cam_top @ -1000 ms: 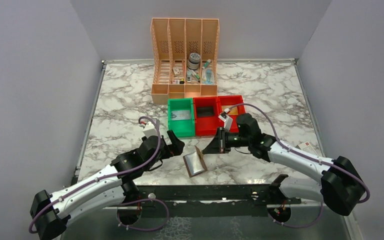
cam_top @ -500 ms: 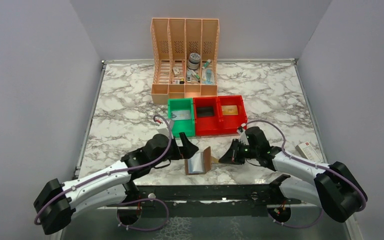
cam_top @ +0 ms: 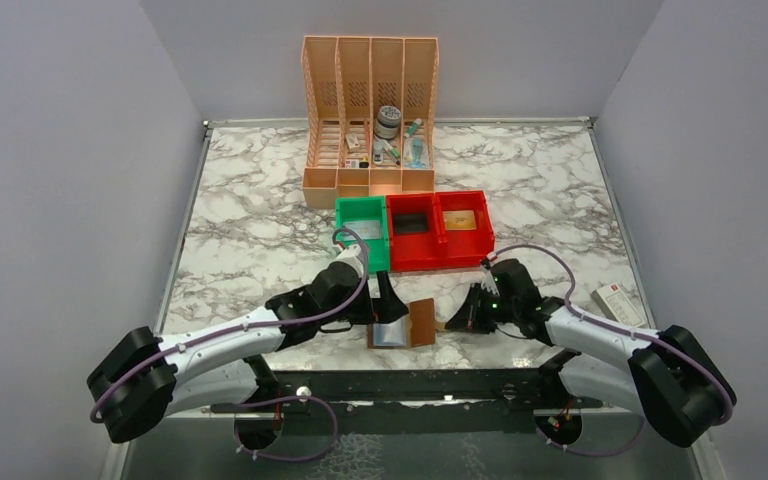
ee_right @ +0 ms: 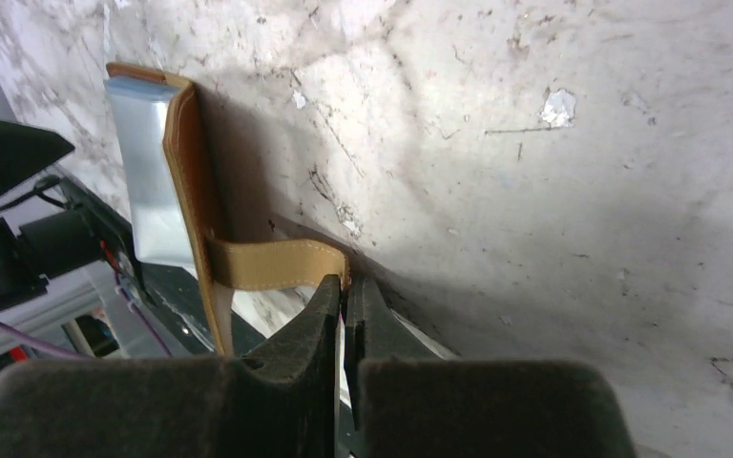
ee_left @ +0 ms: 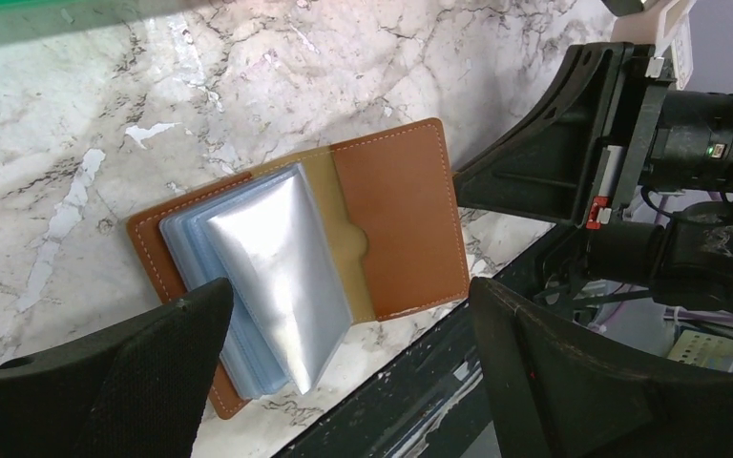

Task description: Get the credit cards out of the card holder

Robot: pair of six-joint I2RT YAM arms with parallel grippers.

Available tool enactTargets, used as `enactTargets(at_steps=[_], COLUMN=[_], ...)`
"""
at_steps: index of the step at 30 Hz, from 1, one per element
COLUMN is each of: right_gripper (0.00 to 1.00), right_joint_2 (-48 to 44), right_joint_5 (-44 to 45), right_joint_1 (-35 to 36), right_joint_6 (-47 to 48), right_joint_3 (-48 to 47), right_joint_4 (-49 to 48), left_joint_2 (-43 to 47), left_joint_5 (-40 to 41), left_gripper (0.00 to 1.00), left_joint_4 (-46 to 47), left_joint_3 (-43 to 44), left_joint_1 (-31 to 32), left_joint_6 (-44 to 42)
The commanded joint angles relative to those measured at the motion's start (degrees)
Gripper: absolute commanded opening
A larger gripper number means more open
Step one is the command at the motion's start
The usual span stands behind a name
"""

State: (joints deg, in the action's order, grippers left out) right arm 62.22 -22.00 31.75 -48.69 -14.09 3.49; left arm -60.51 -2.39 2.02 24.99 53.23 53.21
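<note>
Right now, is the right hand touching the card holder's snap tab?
Touching. Right wrist view: the right hand pinches the end of the snap tab.

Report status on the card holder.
Left hand open over card holder. Right hand shut on its snap tab. Holder lies open, sleeves showing. Path clear.

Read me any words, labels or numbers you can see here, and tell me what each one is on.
No text can be read.
White box with a red mark: print too small.
Items in the peach organiser: labels too small.
Card holder: no lettering shows.
</note>
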Motion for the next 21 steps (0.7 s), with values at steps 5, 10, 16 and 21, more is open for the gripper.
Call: enactTargets(at_steps=[5, 10, 16, 21], right_gripper=[0.01, 0.01, 0.01, 0.01], right_joint_2=[2.74, 2.60, 1.16, -0.43], right_joint_5=[3.62, 4.85, 4.43, 4.76], right_joint_1=[-0.37, -0.37, -0.37, -0.41], right_joint_6=[1.71, 1.40, 0.62, 0.28], right_joint_3=[-0.86, -0.41, 0.35, 0.44], right_joint_4=[2.85, 3.99, 3.68, 4.17], left_joint_2=[2.51, 0.11, -6.32, -8.10], left_joint_5=[-1.40, -5.09, -7.56, -7.47], left_gripper=[0.96, 0.92, 0.84, 0.80], left_joint_4=[-2.01, 3.02, 3.20, 3.80], left_joint_3=[-1.18, -2.31, -0.34, 0.56], left_joint_1=[0.01, -0.01, 0.11, 0.26], left_joint_6=[2.63, 3.39, 2.97, 2.77])
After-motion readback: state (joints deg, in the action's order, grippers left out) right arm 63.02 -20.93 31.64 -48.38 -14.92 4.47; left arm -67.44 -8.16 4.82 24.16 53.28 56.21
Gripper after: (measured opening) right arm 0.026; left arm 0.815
